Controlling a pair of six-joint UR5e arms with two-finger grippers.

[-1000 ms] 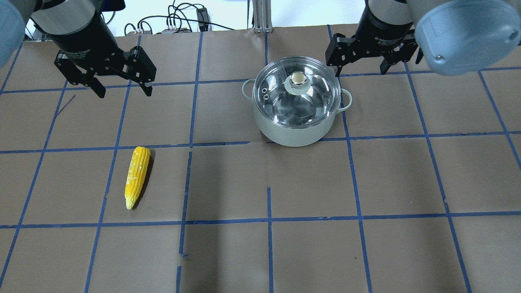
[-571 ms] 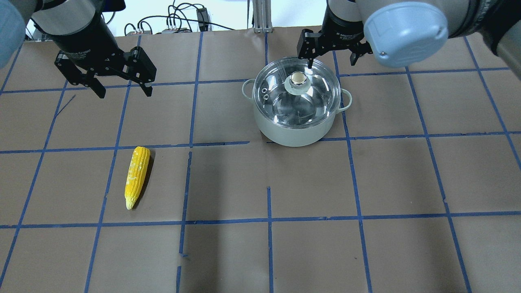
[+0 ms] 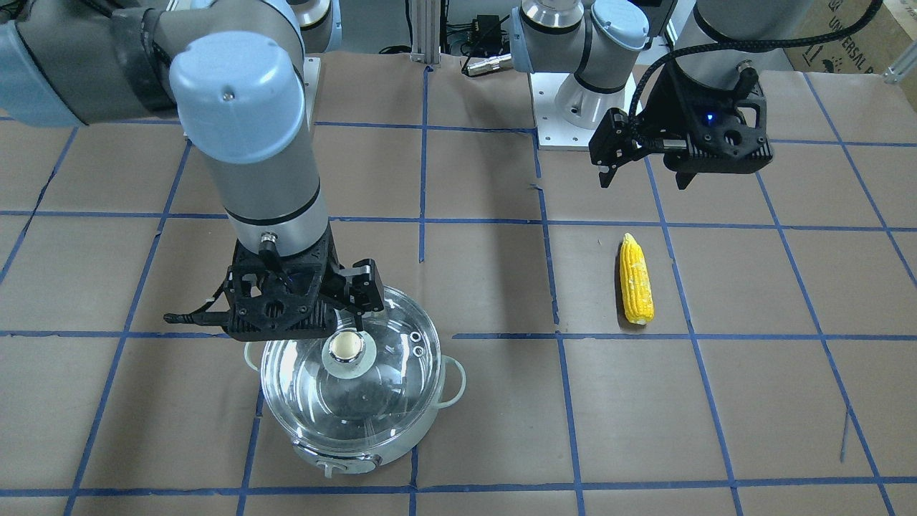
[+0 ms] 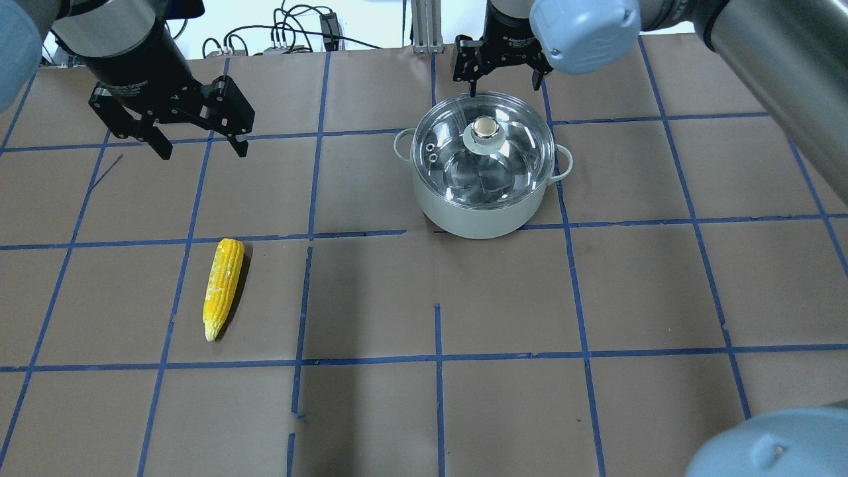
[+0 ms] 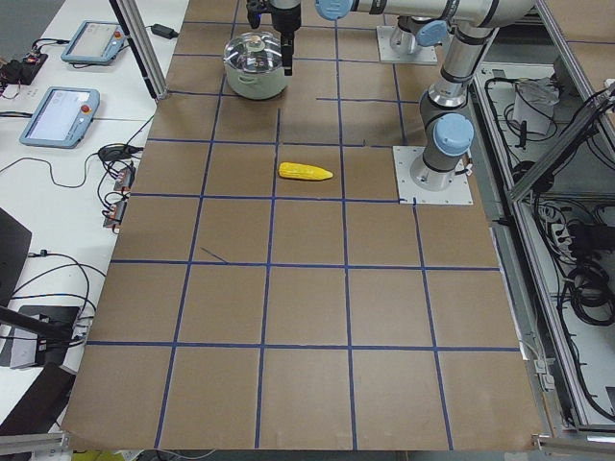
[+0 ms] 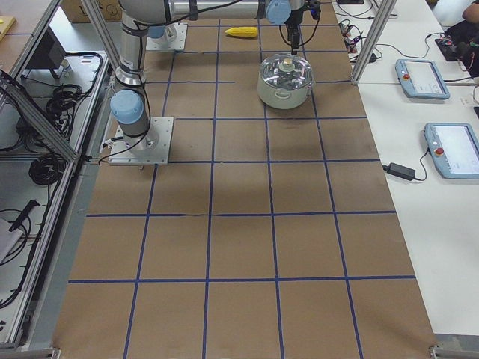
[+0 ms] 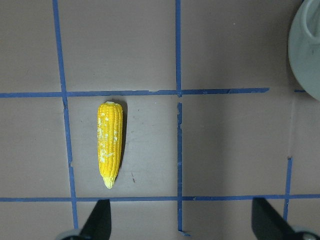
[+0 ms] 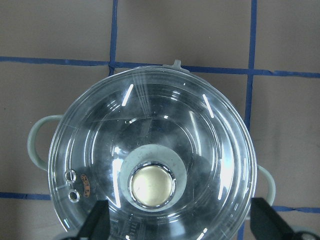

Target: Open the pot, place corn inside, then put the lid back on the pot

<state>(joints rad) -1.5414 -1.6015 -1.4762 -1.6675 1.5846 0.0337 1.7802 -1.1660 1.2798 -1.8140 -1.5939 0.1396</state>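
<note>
The right hand (image 4: 503, 88) hangs above the pot (image 4: 474, 222), fingers spread wide and gripping nothing. It is clear of the glass. From its wrist camera the knob (image 8: 152, 185) sits between the two dark fingertips (image 8: 97, 222), lower in the frame than the lid's centre.

The lid (image 4: 510, 156) is seated flat on the pot's rim, closing it. Through the glass only the shiny steel lining shows. Two small vent rings (image 4: 430, 152) sit near the lid's edge. The pot's loop handles stick out to either side, and its control panel (image 3: 337, 466) faces away from the robot.

The left hand (image 4: 203, 151) is likewise spread and unloaded, hovering over the counter (image 4: 649, 278) well apart from the pot.

The corn (image 4: 223, 286) lies flat on the brown counter on the robot's left, nearer the robot than the left hand is. Its tapered tip points toward the robot, and it is well apart from the pot.
</note>
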